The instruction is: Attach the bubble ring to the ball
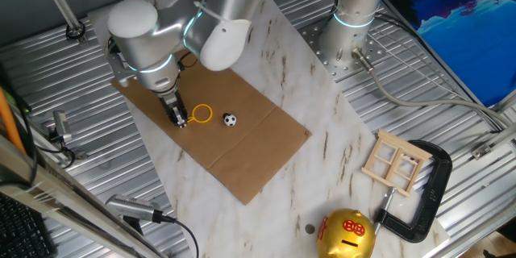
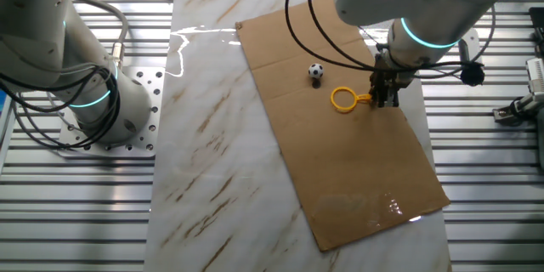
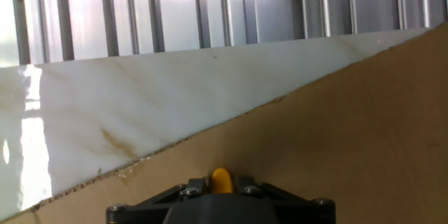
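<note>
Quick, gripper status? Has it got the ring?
Gripper: jaws shut on the ring's handle, down at the cardboard. Ball lies apart, untouched.

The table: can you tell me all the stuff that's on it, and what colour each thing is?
bubble ring: one, yellow-orange, on the cardboard, its handle at the tool
ball: one, white with black patches, on the cardboard beside the ring's loop, apart from it
cardboard sheet: one, brown, flat on the marble top
marble top: one, white with tan veins, over the ribbed metal table
wooden frame: one, pale wood, near the clamp
clamp: one, black, at the marble's edge
round figure: one, gold with red marks, at the near edge
second arm base: one, silver, bolted beside the marble
tool: one, black, low on the cardboard at the ring's handle
</note>
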### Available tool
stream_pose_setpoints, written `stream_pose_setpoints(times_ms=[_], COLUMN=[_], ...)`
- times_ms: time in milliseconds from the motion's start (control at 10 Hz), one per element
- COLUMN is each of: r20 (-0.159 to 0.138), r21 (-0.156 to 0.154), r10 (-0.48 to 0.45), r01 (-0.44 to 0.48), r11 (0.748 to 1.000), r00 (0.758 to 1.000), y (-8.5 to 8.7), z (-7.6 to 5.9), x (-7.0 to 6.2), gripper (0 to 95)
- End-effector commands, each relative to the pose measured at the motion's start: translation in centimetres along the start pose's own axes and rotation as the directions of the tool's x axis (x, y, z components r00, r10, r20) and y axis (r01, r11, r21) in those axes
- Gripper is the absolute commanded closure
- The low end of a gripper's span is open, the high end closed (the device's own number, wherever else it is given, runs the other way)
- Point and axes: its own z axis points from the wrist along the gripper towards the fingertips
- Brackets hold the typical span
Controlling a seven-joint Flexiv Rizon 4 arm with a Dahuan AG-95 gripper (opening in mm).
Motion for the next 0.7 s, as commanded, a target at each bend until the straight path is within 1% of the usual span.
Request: stream_pose_setpoints(times_ms=[100,300,400,500,700], r20=[-0.002,-0.006,-0.006,-0.006,-0.004], r21=[-0.013,-0.027,-0.031,-0.034,-0.056], r10=[-0.006,0.001,0.009,0.012,0.015], r01=[0.006,-0.001,-0.01,-0.012,-0.015], r11=[1.0,1.0,0.999,0.999,0.998], r00=[1.0,1.0,1.0,1.0,1.0], y=[-0.3,0.0,0.5,0.8,1.2], z=[-0.8,-2.1,-2.9,-3.4,-3.9], x=[0.4,1.2,1.8,2.1,2.9], gripper=[95.0,95.0,95.0,95.0,95.0])
